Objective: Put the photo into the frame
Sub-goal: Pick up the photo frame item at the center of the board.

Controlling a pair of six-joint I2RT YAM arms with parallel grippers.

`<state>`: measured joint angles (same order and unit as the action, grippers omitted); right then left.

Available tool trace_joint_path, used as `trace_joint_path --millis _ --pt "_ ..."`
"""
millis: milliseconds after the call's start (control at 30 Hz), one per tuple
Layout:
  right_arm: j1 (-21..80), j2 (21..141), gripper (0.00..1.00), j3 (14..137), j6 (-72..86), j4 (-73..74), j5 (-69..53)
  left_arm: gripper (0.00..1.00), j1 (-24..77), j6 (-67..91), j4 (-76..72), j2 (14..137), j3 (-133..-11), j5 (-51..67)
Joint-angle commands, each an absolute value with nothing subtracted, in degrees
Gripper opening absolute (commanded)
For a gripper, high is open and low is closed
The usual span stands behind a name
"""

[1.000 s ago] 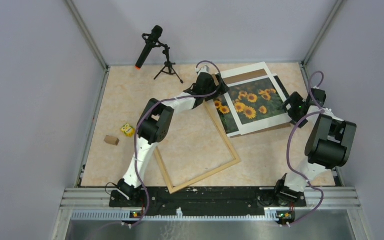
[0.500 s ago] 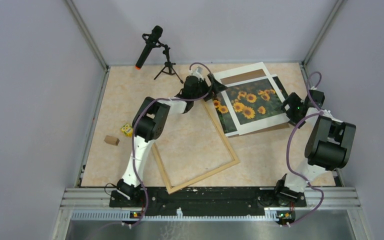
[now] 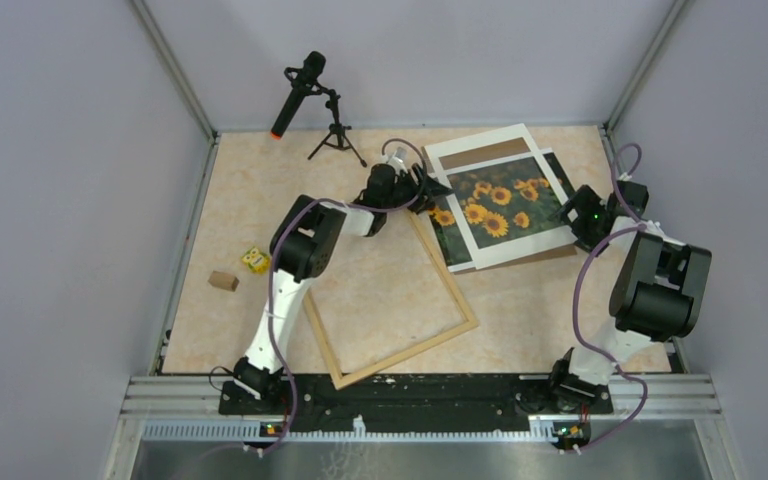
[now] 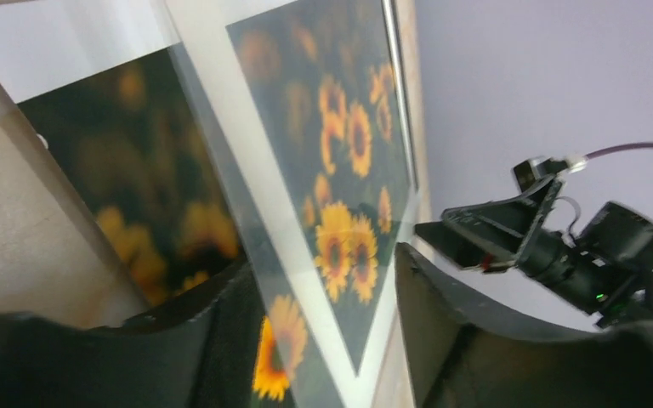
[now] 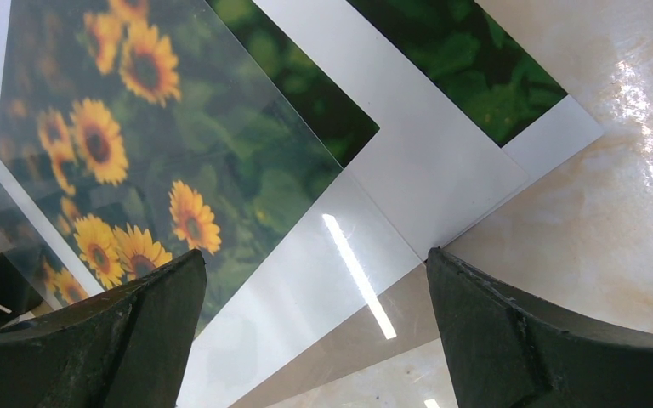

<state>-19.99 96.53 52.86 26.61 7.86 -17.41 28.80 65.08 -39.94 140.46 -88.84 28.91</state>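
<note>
The frame (image 3: 410, 352) is a skewed rectangle of thin, pale wood rails. It lies flat on the marbled beige table (image 3: 250, 190), with only bare table showing inside it. Its far corner reaches a flat stack at the far right.

In that stack the photo (image 3: 495, 205), yellow-orange sunflowers on dark green leaves, lies under a white mat (image 3: 520, 248) whose cutout shows the blooms. The print sticks out past the mat on the left and right. A strip of brown board (image 3: 490, 153) shows in the far part of the cutout. In the right wrist view a glossy clear sheet (image 5: 306, 246), carrying a bright streak of reflected light, covers part of the print and mat.

The photo lies outside the frame, between the two claws. The left claw (image 3: 430, 188) sits low at the stack's left edge, its dark fingers partly spread with the print and a white mat band between them. I cannot tell whether they touch it. The right claw (image 3: 572, 212) is spread wide over the stack's right corner, pinching nothing.
</note>
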Motion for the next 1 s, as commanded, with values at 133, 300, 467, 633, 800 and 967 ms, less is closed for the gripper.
trace_joint_path --millis 133,300,467,633,800,967 --pt "-18.21 94.99 0.99 49.99 26.62 13.37 -16.58 0.36 30.85 65.17 -39.46 142.7 -93.83 29.63" --pt "-18.24 91.37 0.99 51.33 25.7 15.11 -13.74 0.19 32.04 69.42 -38.89 144.63 -100.51 32.38" --pt "-18.27 86.28 0.99 51.74 25.07 16.56 -10.88 0.07 33.76 70.07 -33.89 141.85 -103.77 33.64" --pt "-16.33 80.41 0.99 52.08 23.47 18.98 -9.5 0.0 33.53 69.2 -25.88 132.56 -97.86 33.88" --pt "-9.47 77.49 0.99 51.93 20.61 20.86 -10.83 0.0 30.75 65.24 -20.09 118.48 -81.58 35.79" --pt "-1.2 78.29 0.99 51.92 18.68 23.79 -15.21 0.0 23.54 55.13 -4.29 104.77 -70.21 41.32"
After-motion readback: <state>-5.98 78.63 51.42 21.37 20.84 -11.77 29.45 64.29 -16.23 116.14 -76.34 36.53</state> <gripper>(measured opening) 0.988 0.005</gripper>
